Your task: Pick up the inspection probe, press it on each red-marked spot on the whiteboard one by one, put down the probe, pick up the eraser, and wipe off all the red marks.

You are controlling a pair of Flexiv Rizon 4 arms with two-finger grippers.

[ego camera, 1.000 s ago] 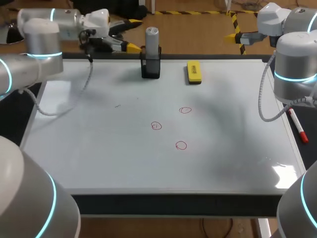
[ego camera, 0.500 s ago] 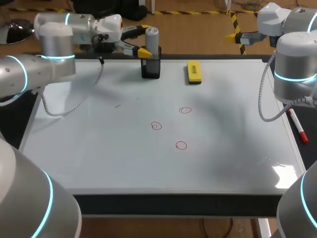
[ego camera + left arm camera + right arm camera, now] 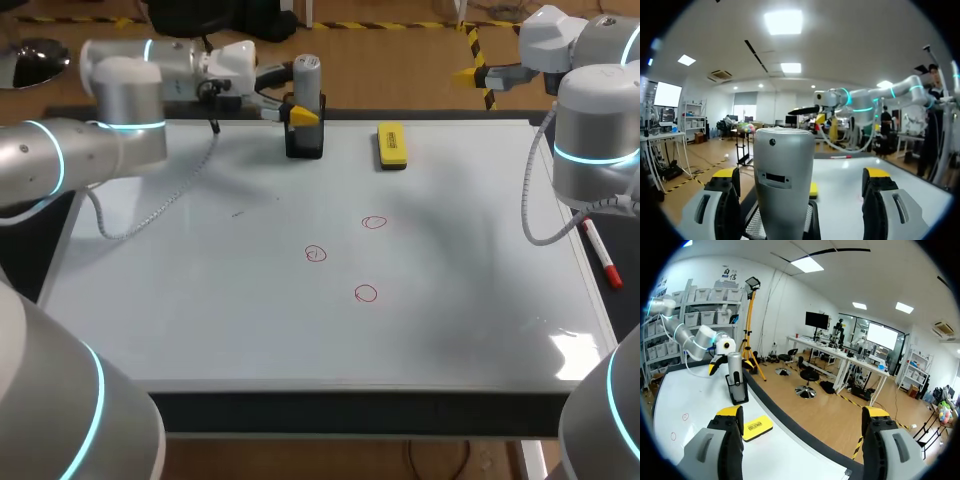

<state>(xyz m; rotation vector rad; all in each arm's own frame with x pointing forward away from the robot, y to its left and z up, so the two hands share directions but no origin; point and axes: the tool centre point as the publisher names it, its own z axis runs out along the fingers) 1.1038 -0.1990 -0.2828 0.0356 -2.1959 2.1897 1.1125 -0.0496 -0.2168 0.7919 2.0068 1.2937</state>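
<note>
The wide white whiteboard worktop [image 3: 200, 300] lies flat. My left gripper [image 3: 801, 180] is released, with its fingers on both sides of the silver cylinder probe [image 3: 307, 75]. The probe stands upright in a black holder [image 3: 304, 138] at the far edge. My right gripper [image 3: 802, 415] is also released, well apart from it. A yellow block eraser [image 3: 392, 145] lies near the holder. Three small red circle marks [image 3: 366, 293] sit mid-board.

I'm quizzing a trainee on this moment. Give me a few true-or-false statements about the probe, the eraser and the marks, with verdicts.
1. The inspection probe stands upright in its black holder. True.
2. The left gripper is shut on the probe. False: its fingers are open, with the probe between them.
3. Three red marks are on the whiteboard. True.
4. The eraser covers one red mark. False: it lies beside the holder, apart from the marks.
</note>
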